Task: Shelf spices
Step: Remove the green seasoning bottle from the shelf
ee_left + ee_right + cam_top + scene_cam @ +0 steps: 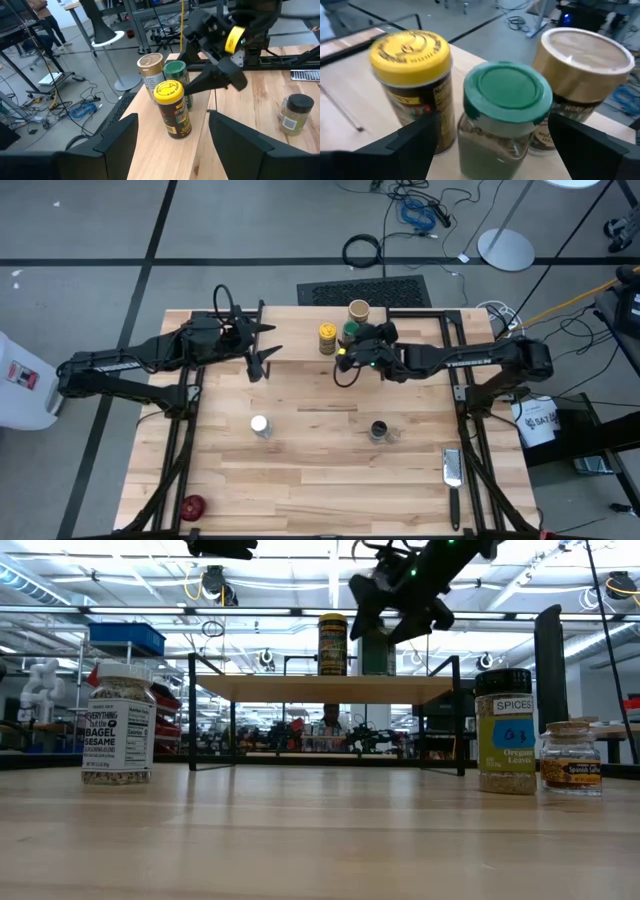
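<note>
On the shelf (300, 315) at the table's far middle stand three spices: a yellow-capped jar (412, 85), a green-lidded jar (502, 110) and a tan jar (580, 80). My right gripper (502, 150) is open and slants down from the right, one finger on each side of the green-lidded jar, with a gap on both sides. My left gripper (262, 360) hangs open above the table, left of the jars. A white-capped jar (260, 425) and a dark-lidded jar (379, 430) stand upright on the tabletop.
A small cork-topped jar (570, 758) stands close beside the dark-lidded one. A metal grater (452, 468) lies near the right front, and a red round object (192, 506) at the front left. Black frame rails (180, 430) run along both table sides.
</note>
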Robot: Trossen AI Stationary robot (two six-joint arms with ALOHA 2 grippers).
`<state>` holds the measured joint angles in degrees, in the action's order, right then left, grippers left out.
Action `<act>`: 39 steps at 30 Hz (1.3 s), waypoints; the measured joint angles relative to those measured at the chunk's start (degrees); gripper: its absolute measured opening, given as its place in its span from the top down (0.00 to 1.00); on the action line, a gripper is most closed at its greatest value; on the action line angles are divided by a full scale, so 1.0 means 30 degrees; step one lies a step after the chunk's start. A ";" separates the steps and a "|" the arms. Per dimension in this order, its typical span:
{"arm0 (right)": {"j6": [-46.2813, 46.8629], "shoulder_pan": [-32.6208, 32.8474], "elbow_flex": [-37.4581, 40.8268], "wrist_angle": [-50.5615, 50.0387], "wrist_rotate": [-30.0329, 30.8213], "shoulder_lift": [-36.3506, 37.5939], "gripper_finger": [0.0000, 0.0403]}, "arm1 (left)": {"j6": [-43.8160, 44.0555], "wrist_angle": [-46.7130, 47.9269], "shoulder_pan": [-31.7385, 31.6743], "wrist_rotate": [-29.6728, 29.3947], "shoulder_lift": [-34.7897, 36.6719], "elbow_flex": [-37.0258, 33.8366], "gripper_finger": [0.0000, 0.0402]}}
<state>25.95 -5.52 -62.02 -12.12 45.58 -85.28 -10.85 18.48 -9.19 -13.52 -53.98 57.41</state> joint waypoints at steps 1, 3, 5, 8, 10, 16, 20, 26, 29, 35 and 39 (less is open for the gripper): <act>-0.0015 0.0000 0.0000 0.0133 0.0238 -0.0103 0.12 | 0.0000 -0.0016 0.0000 0.0005 0.0000 0.0000 0.37; -0.0084 0.0000 0.0000 0.0217 0.0464 -0.0223 0.12 | -0.0004 0.0011 0.0000 0.0007 0.0000 0.0000 0.37; -0.0219 0.0000 0.0000 0.0241 0.0482 -0.0253 0.12 | -0.0007 0.0033 0.0000 0.0007 0.0000 0.0000 0.37; -0.0392 0.0000 0.0000 0.0258 0.0535 -0.0193 0.16 | -0.0073 0.0028 0.0000 0.0015 0.0000 0.0000 0.37; -0.0531 0.0007 0.0000 0.0270 0.0803 -0.0181 0.21 | -0.0079 0.0027 0.0000 0.0015 0.0000 0.0001 0.37; -0.0655 0.0007 0.0000 0.0190 0.0769 -0.0173 0.37 | -0.0137 0.0020 0.0000 0.0022 0.0000 0.0000 0.37; -0.0655 0.0007 0.0000 0.0083 0.0677 -0.0150 0.48 | -0.0131 0.0020 0.0000 0.0022 0.0000 0.0000 0.37; -0.0698 0.0048 -0.0021 0.0047 -0.0148 -0.0108 0.54 | -0.0131 0.0024 0.0000 0.0029 0.0000 0.0000 0.37; -0.0827 0.0234 -0.0026 -0.0045 -0.0202 -0.0100 0.52 | -0.0131 0.0028 0.0000 0.0029 0.0000 0.0007 0.37; -0.1018 0.0622 -0.0029 -0.0733 -0.0483 0.0315 0.53 | -0.0124 0.0049 0.0000 0.0036 0.0000 0.0007 0.37; -0.0866 0.0843 0.0004 -0.1945 -0.1023 0.1125 0.53 | -0.0124 0.0035 0.0000 0.0036 0.0000 0.0007 0.37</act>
<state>23.36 -2.99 -62.01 -17.96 42.51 -81.90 -11.22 18.59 -9.19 -13.41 -53.98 57.43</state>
